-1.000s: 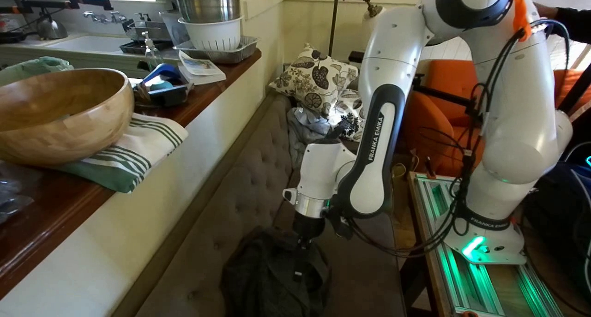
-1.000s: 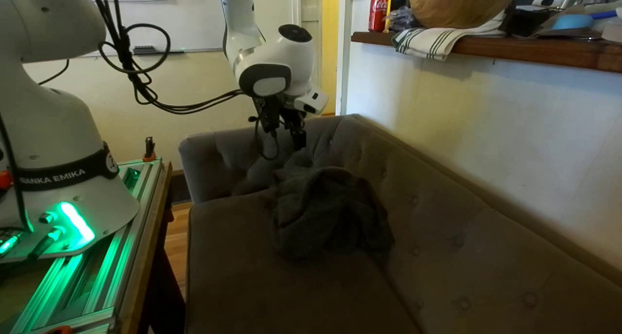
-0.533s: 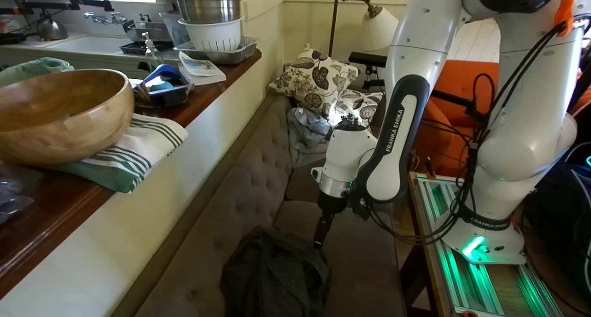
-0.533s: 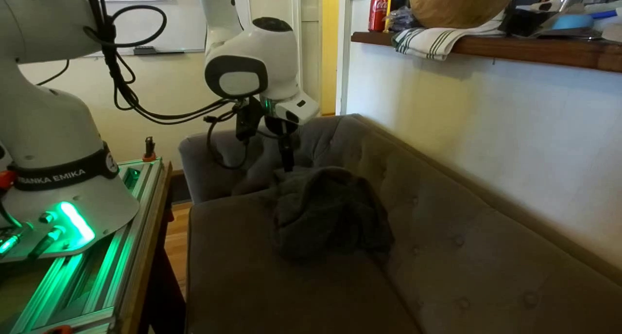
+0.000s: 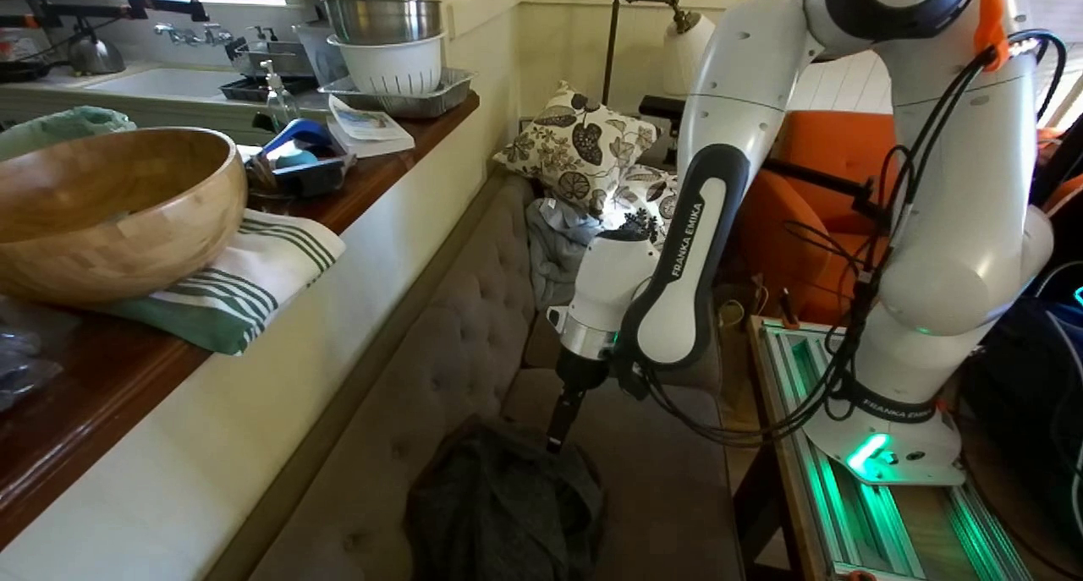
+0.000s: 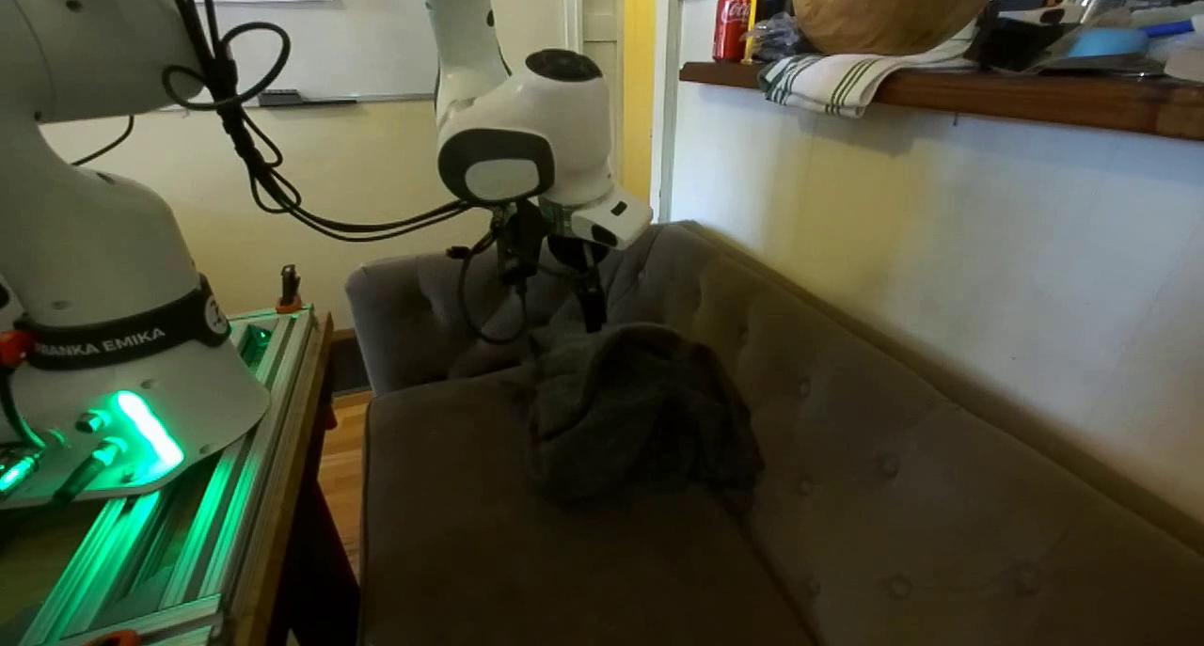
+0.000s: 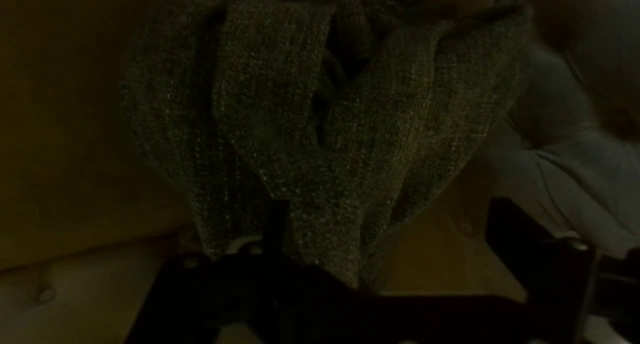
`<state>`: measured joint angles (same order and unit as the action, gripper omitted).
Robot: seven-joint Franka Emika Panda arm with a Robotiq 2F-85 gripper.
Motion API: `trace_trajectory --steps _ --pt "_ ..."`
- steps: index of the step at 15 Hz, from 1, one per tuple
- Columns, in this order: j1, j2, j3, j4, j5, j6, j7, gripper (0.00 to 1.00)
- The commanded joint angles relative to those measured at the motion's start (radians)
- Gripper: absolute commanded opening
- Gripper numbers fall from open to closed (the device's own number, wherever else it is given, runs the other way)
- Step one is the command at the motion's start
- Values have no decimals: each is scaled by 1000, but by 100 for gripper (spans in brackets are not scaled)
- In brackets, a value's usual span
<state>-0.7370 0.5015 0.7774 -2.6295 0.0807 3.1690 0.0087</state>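
Observation:
A dark grey-green cloth [image 5: 508, 501] lies in a crumpled heap on the sofa seat. It also shows in an exterior view [image 6: 640, 411] and in the dark wrist view [image 7: 280, 108]. My gripper [image 7: 390, 216] is open, with its fingers [image 7: 510, 229] wide apart in the wrist view. A narrow end of the cloth shows between them, close to the left finger. I cannot tell whether they touch. In both exterior views the gripper [image 5: 554, 444] points down, tilted, at the edge of the heap [image 6: 594, 319]. Nothing is seen held.
The tufted sofa backrest [image 5: 440, 361] runs along the wall. A wooden ledge [image 5: 389, 175] above it holds a wooden bowl [image 5: 118, 217] and a striped towel [image 5: 245, 276]. The robot's table [image 6: 273, 458] stands beside the seat. Patterned pillows [image 5: 584, 145] lie farther along.
The gripper swung towards the robot's base and turned so its fingers tilt, then came part of the way back towards the backrest. The cloth heap has not visibly moved.

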Motion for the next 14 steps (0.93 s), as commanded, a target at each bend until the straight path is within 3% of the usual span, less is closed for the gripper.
trace_trajectory --steps 1,5,10,14 --pt "74 164 -77 141 -29 -68 -53 100" --pt "91 244 -135 192 12 -99 -71 100" --pt "51 193 -156 133 31 -73 -47 100" --pt "91 131 -208 121 29 -97 -32 100"
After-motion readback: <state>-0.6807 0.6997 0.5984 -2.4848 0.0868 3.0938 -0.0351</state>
